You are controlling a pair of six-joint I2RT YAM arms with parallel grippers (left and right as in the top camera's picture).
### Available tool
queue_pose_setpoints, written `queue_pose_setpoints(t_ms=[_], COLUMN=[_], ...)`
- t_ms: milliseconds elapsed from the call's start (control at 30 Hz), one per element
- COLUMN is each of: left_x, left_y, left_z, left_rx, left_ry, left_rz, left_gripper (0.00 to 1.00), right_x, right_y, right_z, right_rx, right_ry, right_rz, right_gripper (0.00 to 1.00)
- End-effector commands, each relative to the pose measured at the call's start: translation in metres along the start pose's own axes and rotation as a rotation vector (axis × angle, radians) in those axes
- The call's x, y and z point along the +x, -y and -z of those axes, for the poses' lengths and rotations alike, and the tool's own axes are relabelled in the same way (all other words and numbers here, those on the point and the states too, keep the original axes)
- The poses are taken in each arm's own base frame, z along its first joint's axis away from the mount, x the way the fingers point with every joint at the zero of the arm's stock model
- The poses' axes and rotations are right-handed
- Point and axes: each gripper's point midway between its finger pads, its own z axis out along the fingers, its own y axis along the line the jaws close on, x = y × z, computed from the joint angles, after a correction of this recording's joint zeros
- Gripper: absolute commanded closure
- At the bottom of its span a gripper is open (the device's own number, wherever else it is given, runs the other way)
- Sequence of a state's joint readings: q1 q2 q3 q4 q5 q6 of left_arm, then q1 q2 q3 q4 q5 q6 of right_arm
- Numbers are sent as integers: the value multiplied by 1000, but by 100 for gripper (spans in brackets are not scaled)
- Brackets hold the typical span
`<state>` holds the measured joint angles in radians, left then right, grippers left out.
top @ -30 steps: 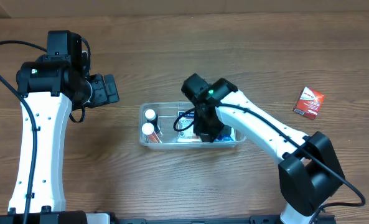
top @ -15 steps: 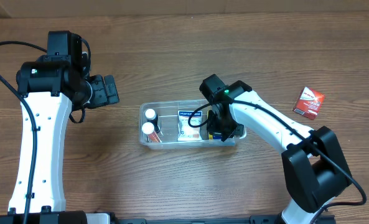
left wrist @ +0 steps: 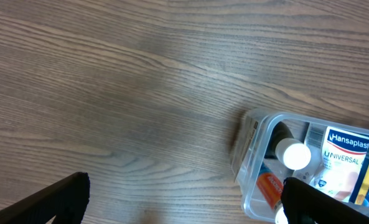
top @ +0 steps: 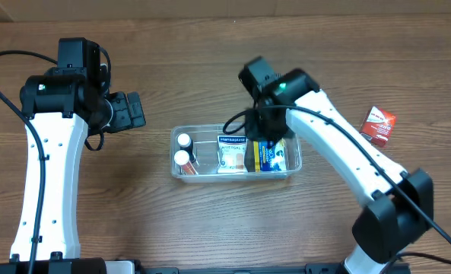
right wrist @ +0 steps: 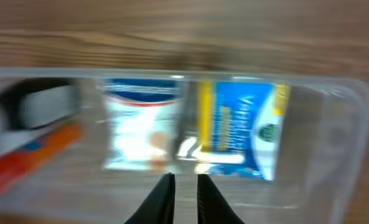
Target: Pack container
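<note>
Above the container [top: 233, 177], right end: right pincer [right wrist: 185, 180], all but closed, holding nothing that I can see.
Container lie: middle of the surface [top: 210, 228], long axis left-right, directly under that pincer.
Left pincer [left wrist: 184, 186]: wide open, empty, off the container's left end.
Red box [top: 378, 124]: loose, far right; I judge my right arm nearer.
Writing: "Hansaplast UNIVERSAL" on the white box [left wrist: 346, 155]; red box unreadable.

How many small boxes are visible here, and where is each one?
3. A white plaster box and a blue-and-yellow box lie side by side in the clear plastic tub; a red box lies on the wooden table, far right. Others may be hidden.
</note>
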<state>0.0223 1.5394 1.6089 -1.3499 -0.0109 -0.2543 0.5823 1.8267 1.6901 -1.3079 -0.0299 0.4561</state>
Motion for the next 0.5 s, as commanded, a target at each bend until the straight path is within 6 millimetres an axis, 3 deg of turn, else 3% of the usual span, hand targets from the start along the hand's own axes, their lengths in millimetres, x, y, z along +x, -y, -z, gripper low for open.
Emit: queue_pose_setpoints(t_ms=[0,133,333,467], left_x=[0,0,0,0], left_y=[-1,-1,-1,-1], left_z=[0,0,0,0], left_rx=[0,0,0,0], left_ry=[2,0,1,1], left_rz=[-12,-12,-12,-12], left_gripper=[0,0,0,0], right_x=[18,36,50,53], right_y=[-47,-62,-47,-37], right_z=[25,-4,-74,-103], right_rx=[-114,-112,-101,-83], right_ry=[31,-1,-4,34], right_rz=[188,213,197,199], right_gripper=[83,84,85,84])
